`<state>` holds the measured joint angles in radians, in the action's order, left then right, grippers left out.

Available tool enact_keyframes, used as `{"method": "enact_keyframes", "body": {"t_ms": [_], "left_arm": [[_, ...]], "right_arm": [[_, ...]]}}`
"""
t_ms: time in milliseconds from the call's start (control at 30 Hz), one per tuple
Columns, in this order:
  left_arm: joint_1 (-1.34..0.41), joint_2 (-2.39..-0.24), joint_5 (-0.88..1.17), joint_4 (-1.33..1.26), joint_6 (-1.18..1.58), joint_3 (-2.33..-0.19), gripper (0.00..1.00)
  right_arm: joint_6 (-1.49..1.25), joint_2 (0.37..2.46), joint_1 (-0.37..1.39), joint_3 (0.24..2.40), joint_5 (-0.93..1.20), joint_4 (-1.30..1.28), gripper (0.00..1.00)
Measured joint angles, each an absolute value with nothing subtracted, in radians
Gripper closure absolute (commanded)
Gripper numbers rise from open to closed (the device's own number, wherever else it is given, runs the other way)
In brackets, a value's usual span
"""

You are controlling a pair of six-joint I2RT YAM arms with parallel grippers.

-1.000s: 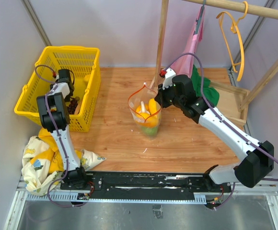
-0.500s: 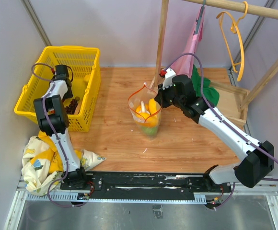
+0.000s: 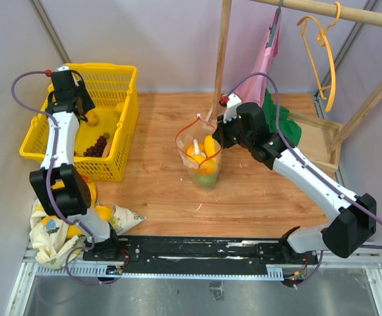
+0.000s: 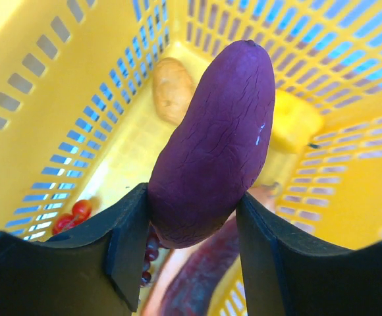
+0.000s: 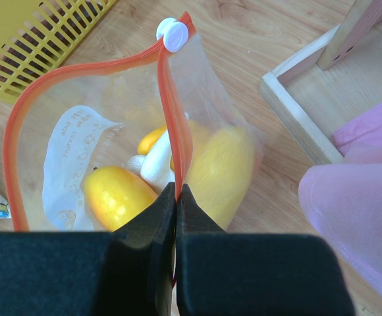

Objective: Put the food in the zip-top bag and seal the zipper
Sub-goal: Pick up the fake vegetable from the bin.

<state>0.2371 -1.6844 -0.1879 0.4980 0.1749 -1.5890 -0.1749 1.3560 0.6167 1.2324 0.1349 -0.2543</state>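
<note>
Since the earlier frame the left arm has lifted out of the basket [image 3: 122, 141] and swung toward its rear left corner. The right arm and the bag [image 3: 201, 155] have not moved.

From above, the left end effector [image 3: 71, 108] hangs over the basket. What it holds is too small to make out here. A dark bunch of grapes [image 3: 97, 146] lies on the basket floor. The bag stands on the bench [image 3: 158, 191] with its mouth open, holding yellow, orange and green food. The right end effector [image 3: 220, 138] is at its rim.

In the left wrist view, the left end effector [image 4: 194, 224] is clamped on a purple vegetable [image 4: 217, 145], whose lower end shows between the fingers [image 4: 125, 250]. Below it in the basket [image 4: 39, 118] lie a tan potato [image 4: 172, 89], a yellow piece [image 4: 296, 122] and small red fruits [image 4: 72, 214].

In the right wrist view, the right end effector [image 5: 176, 197] is pressed together on the orange-red zipper [image 5: 79, 76], which is unsealed. A white slider [image 5: 172, 33] sits at its far end. Inside the bag [image 5: 59, 151] are a yellow fruit [image 5: 115, 194], a second one [image 5: 220, 168] and a white piece [image 5: 157, 164]. The fingers cut off the bag's bottom.
</note>
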Motion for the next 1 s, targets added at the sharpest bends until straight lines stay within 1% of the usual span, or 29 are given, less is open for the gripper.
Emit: {"method": "enact_keyframes", "body": {"t_ms": [200, 400, 500, 667, 800, 1000], "left_arm": [[0.237, -1.557, -0.028, 0.506, 0.243, -1.556, 0.82], [0.202, -1.473, 0.118, 0.529, 0.302, -1.531, 0.82], [0.142, -1.423, 0.171, 0.536, 0.327, -1.509, 0.82], [0.039, -1.33, 0.255, 0.536, 0.382, -1.463, 0.86], [-0.041, -1.254, 0.294, 0.513, 0.442, -1.398, 0.88], [-0.211, -1.18, 0.327, 0.437, 0.538, -1.295, 0.88]], "right_arm": [[-0.175, 1.354, 0.617, 1.232, 0.139, -0.254, 0.99], [-0.175, 1.352, 0.617, 1.232, 0.143, -0.255, 0.99], [-0.175, 1.352, 0.617, 1.232, 0.15, -0.254, 0.99], [-0.175, 1.351, 0.617, 1.232, 0.154, -0.254, 0.99], [-0.175, 1.351, 0.617, 1.232, 0.156, -0.254, 0.99], [-0.175, 1.351, 0.617, 1.232, 0.157, -0.254, 0.99]]}}
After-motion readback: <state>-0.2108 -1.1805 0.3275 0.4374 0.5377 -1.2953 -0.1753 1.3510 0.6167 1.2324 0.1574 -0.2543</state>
